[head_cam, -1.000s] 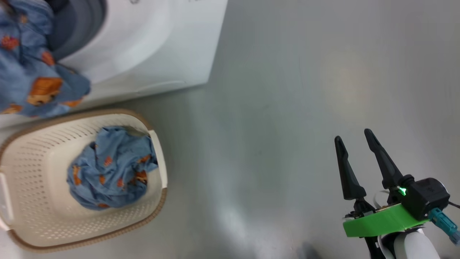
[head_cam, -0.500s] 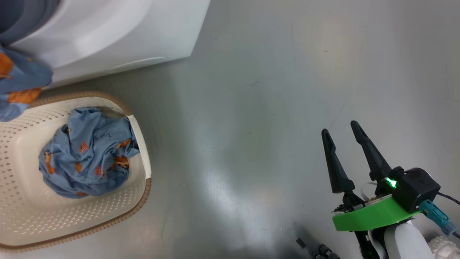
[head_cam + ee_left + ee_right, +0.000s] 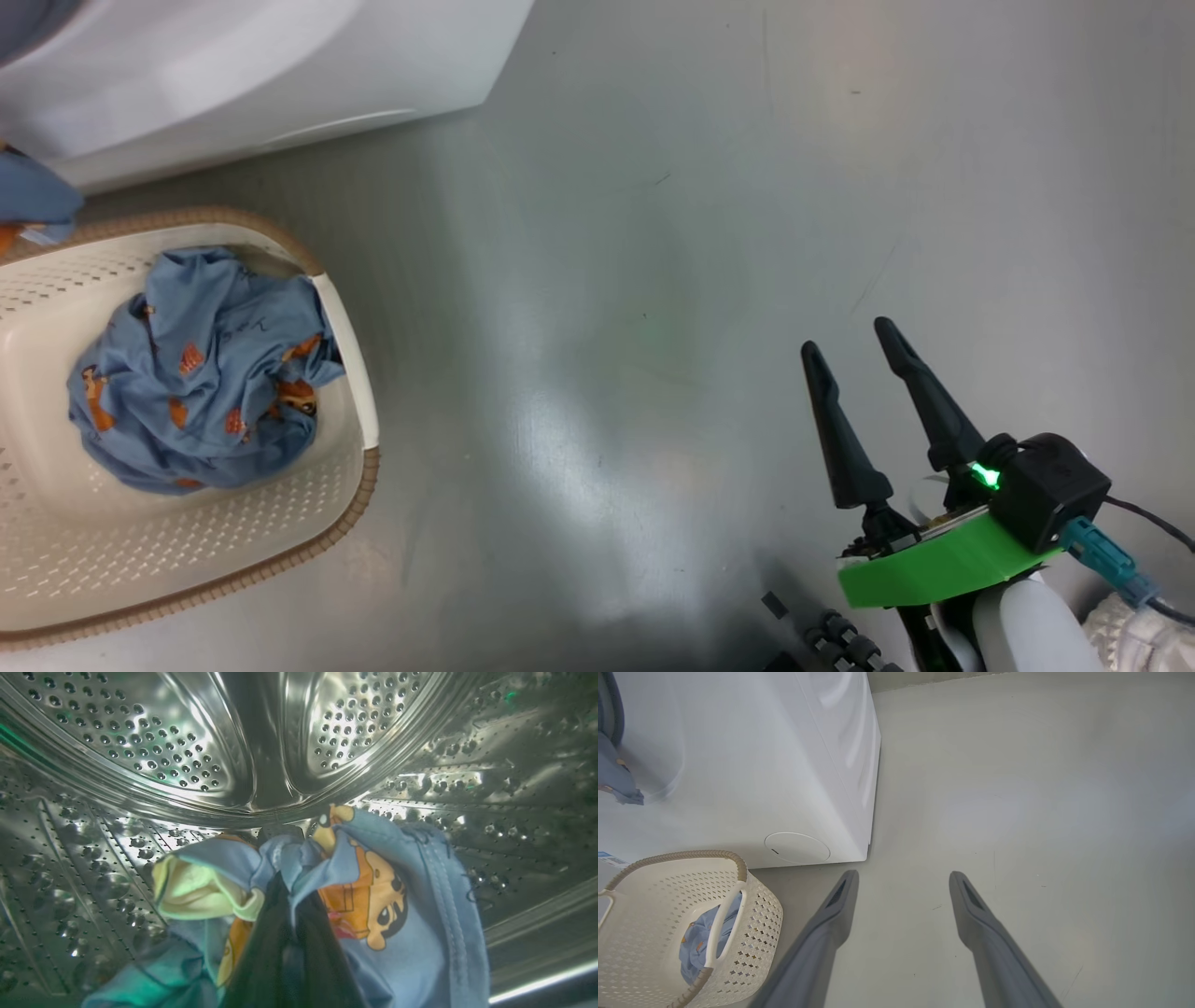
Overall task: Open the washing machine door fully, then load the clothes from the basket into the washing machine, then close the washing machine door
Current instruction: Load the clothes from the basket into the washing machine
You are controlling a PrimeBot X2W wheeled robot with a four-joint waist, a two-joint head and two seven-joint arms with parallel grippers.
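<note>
The left fingers [image 3: 280, 956] pinch clothes [image 3: 402, 896] deep inside the drum [image 3: 140, 742], probably for release there; the right fingers [image 3: 837, 434], four o'clock, are spread and idle.

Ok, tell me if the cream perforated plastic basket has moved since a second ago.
No. The basket sits further left in the head view, but so does the white washing machine beside it: the camera moved.

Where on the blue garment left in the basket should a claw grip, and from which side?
Likely the raised folds on top of the blue garment, coming straight down: it lies crumpled in a heap, and the basket walls around it block any sideways reach.
</note>
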